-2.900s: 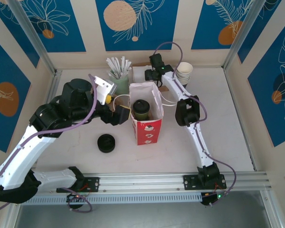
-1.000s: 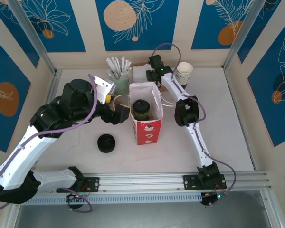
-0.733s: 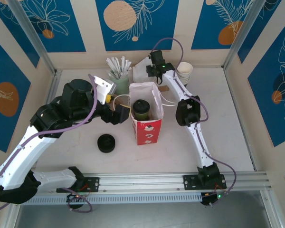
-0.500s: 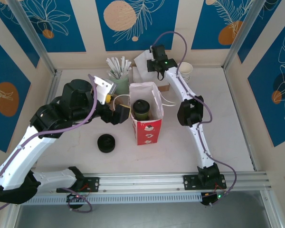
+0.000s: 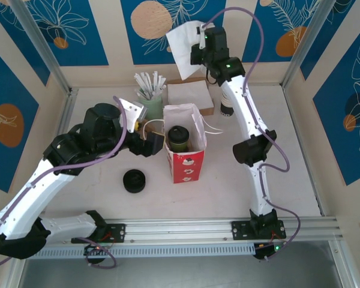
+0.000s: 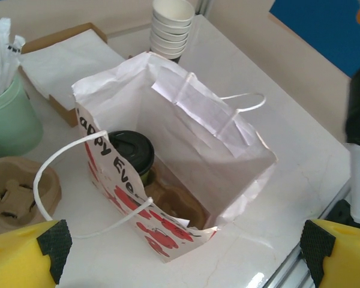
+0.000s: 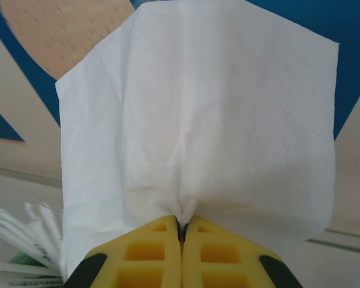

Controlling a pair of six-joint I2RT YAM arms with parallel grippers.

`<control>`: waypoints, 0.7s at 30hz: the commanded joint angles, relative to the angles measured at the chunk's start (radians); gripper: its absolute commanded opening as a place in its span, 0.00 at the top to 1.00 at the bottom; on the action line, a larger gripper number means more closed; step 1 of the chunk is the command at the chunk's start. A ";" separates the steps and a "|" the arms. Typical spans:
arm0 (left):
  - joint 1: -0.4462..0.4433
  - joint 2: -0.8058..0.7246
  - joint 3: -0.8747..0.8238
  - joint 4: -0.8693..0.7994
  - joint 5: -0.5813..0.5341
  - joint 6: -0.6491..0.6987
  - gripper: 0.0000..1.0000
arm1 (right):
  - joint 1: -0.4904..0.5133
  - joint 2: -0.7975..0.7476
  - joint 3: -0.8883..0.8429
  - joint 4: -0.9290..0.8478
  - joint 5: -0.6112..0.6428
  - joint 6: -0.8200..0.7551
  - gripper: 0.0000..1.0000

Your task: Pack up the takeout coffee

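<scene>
The takeout coffee [image 5: 179, 137], a dark cup with a round black lid [image 6: 131, 151], stands inside the open red-and-white paper bag [image 5: 186, 166] on a brown carrier at its bottom. My left gripper [image 5: 150, 141] is open just left of the bag, and its yellow fingers [image 6: 25, 257] frame the bag's near wall [image 6: 162, 237] in the left wrist view. My right gripper [image 5: 199, 47] is raised high at the back, shut on a white napkin [image 5: 183, 41]. The napkin [image 7: 198, 108] fans out above the pinched yellow pads [image 7: 147, 255].
A brown tray of napkins [image 5: 189, 96] lies behind the bag. A green cup of white wrapped sticks [image 5: 150, 101] stands to the tray's left. A stack of white cups [image 6: 173, 24] stands at the back right, black lids [image 5: 134, 180] at front left, a cardboard carrier [image 6: 15, 195] by the left gripper.
The right gripper shut on a napkin at the tray and lifted it high toward the back wall. The left arm has barely shifted.
</scene>
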 commanded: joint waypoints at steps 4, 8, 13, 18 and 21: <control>-0.009 -0.001 -0.030 0.047 -0.084 -0.025 0.01 | 0.012 -0.179 0.032 -0.120 -0.132 0.095 1.00; -0.007 0.008 -0.038 0.053 -0.099 -0.018 0.01 | 0.010 -0.304 -0.029 -0.200 -0.291 0.240 1.00; -0.007 0.019 -0.040 0.048 -0.125 -0.005 0.01 | 0.001 -0.491 -0.206 -0.249 -0.480 0.427 1.00; -0.005 0.018 -0.066 0.058 -0.147 0.005 0.01 | 0.002 -0.676 -0.458 -0.197 -0.624 0.546 1.00; -0.004 0.017 -0.074 0.059 -0.154 0.012 0.01 | 0.001 -0.722 -0.527 -0.226 -0.708 0.586 1.00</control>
